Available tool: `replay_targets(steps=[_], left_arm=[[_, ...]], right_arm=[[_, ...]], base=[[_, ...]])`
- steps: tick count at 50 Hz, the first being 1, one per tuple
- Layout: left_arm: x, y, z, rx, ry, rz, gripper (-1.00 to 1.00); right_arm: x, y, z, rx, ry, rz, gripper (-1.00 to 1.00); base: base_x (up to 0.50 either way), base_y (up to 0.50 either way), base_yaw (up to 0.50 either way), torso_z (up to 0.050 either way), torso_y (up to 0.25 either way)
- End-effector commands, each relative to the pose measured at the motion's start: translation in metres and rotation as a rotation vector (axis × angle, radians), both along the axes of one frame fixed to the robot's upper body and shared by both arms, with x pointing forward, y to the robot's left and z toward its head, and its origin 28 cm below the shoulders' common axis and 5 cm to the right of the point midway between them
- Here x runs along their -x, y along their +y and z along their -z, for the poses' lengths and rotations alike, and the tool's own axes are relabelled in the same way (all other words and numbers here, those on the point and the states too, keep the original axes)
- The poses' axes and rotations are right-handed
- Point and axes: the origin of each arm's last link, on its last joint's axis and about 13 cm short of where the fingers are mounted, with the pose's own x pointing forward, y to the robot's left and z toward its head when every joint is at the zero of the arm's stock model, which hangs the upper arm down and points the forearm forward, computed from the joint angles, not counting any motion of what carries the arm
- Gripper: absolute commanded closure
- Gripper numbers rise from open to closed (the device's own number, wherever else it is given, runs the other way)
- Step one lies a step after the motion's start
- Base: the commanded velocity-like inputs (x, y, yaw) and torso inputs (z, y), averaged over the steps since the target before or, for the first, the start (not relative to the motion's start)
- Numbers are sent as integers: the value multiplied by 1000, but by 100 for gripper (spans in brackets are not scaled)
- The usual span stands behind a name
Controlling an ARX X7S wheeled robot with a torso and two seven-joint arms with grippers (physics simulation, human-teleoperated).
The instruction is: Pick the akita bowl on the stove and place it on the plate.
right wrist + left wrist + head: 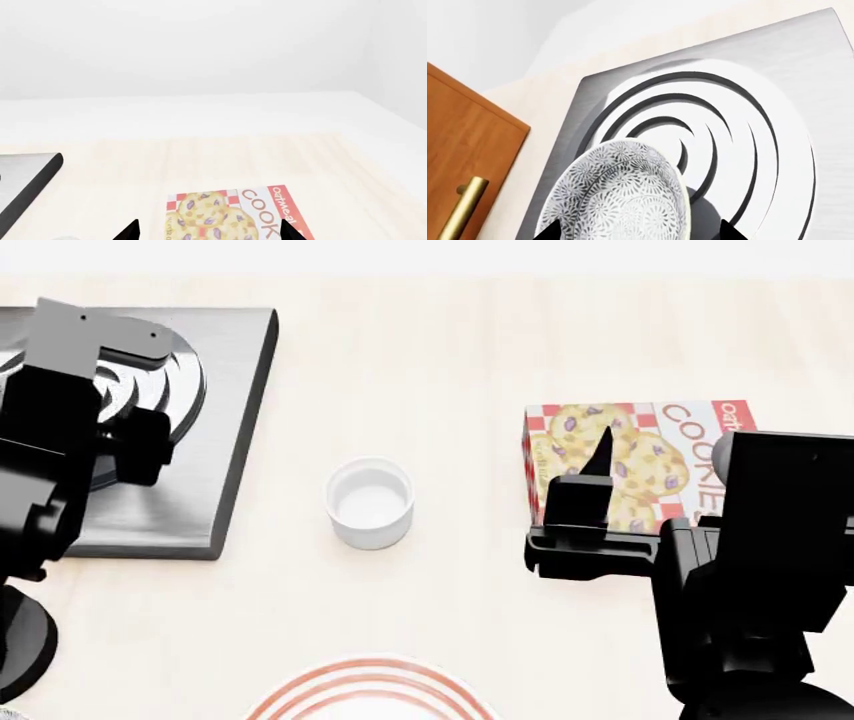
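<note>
1. The akita bowl [620, 195] shows only in the left wrist view: it lies over the stove [800, 75], tilted, between the two dark fingertips of the left pincer [639, 232], above the raised black rings.
2. Whether that pincer actually grips the bowl, I cannot tell; only the fingertips [554, 231] show, set wide on either side of it.
3. In the head view the left arm hides the bowl; the stove [227, 440] sits at the table's far left.
4. The plate [367, 690], red-ringed, peeks in at the near edge, well apart from the stove.
5. A white cup [370, 502] stands between stove and cookie box [667, 450].
6. The right pincer [210, 230] hangs over the cookie box [233, 212], tips spread wide, holding nothing.
7. Only the left wrist view shows a wooden cabinet door [460, 150] with a brass handle [464, 207].
</note>
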Motion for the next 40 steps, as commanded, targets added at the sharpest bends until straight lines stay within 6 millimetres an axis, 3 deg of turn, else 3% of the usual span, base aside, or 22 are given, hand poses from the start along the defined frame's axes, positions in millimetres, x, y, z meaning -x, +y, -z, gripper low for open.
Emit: replay_targets(steps=[1, 23, 24, 40], left_arm=[[1, 2, 4, -7, 12, -3, -100], [2, 3, 9, -10, 23, 1, -100], [2, 3, 10, -8, 25, 2, 100], [2, 4, 11, -6, 27, 8, 100]], right_arm=[[0, 0, 0, 0, 0, 0, -100], [0, 0, 0, 0, 0, 0, -100], [0, 0, 0, 0, 0, 0, -100], [0, 0, 0, 0, 0, 0, -100]], base=[[0, 0, 0, 0, 0], [0, 0, 0, 0, 0], [0, 0, 0, 0, 0], [0, 0, 0, 0, 0]])
